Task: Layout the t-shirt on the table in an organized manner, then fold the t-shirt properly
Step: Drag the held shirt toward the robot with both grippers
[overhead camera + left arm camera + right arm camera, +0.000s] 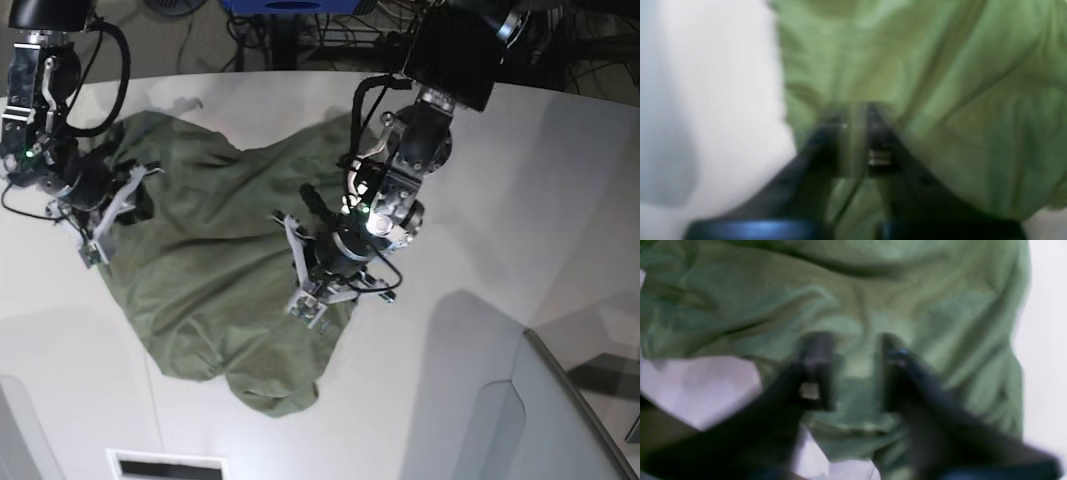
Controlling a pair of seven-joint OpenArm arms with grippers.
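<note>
Both fingers of the left gripper (pixel 857 133) are a little apart, still closing over the olive-green t-shirt (pixel 220 280), which spreads beyond and beside them. The right gripper (pixel 851 370) fingers stand slightly apart with shirt cloth bunched between them; whether they clamp it cannot be told. Crumpled, the shirt lies on the white table (pixel 520 180).

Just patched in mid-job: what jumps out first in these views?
The olive-green t-shirt lies crumpled in a rumpled heap across the middle of the white table, not yet spread flat. Both arms are on it: the left gripper is still closing over cloth at the heap's right edge in the base view, and the right gripper is at its left edge, jaws around a fold.
</note>
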